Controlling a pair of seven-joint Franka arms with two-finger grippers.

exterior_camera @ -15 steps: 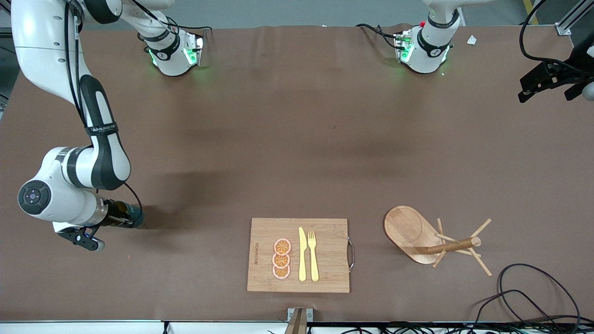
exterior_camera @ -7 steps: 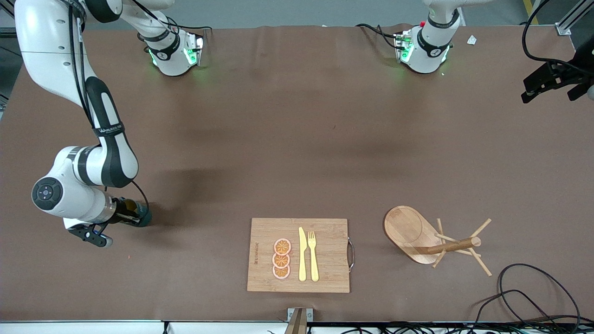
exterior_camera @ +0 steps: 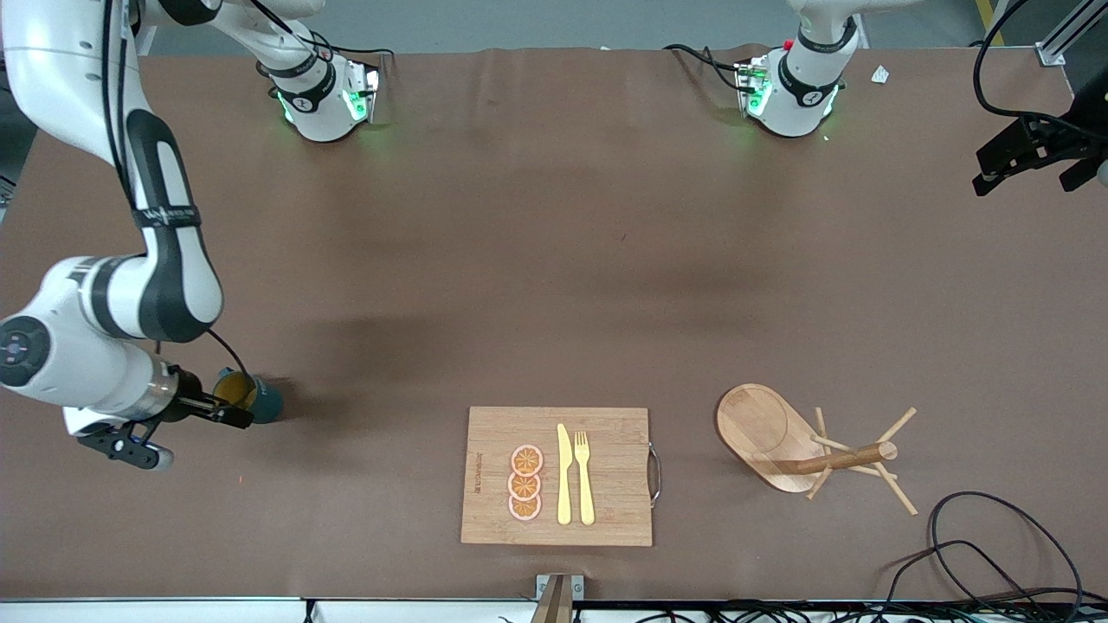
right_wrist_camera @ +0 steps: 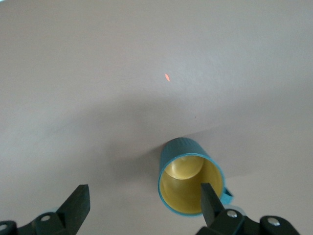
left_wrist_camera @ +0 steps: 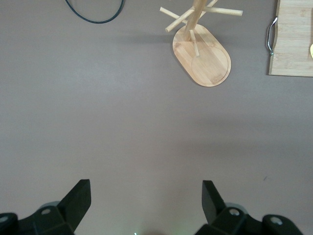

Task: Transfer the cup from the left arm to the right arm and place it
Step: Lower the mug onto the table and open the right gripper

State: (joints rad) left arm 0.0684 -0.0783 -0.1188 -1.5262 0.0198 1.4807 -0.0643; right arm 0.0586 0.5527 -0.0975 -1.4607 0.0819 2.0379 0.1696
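Observation:
The cup (exterior_camera: 256, 400), teal with a yellow inside, rests on the brown table at the right arm's end and stands upright. Its mouth faces up. In the right wrist view the cup (right_wrist_camera: 190, 182) sits off to one side of my right gripper (right_wrist_camera: 143, 193), which is open. One fingertip (right_wrist_camera: 211, 201) overlaps the cup's rim, and nothing lies between the fingers. My left gripper (exterior_camera: 995, 169) waits open over the edge of the table at the left arm's end, and it shows open and empty (left_wrist_camera: 145, 185) over bare table.
A wooden cutting board (exterior_camera: 615, 433) holds three orange slices (exterior_camera: 525, 483), a yellow knife (exterior_camera: 563, 474) and a fork (exterior_camera: 583, 476) near the front camera. A wooden mug tree (exterior_camera: 853, 454) on an oval base (exterior_camera: 762, 428) stands beside it. Black cables (exterior_camera: 995, 545) lie at the corner.
My right gripper has opened and let go of the cup, then drawn back toward the table's end. The cup stays on the table. The left arm has barely moved.

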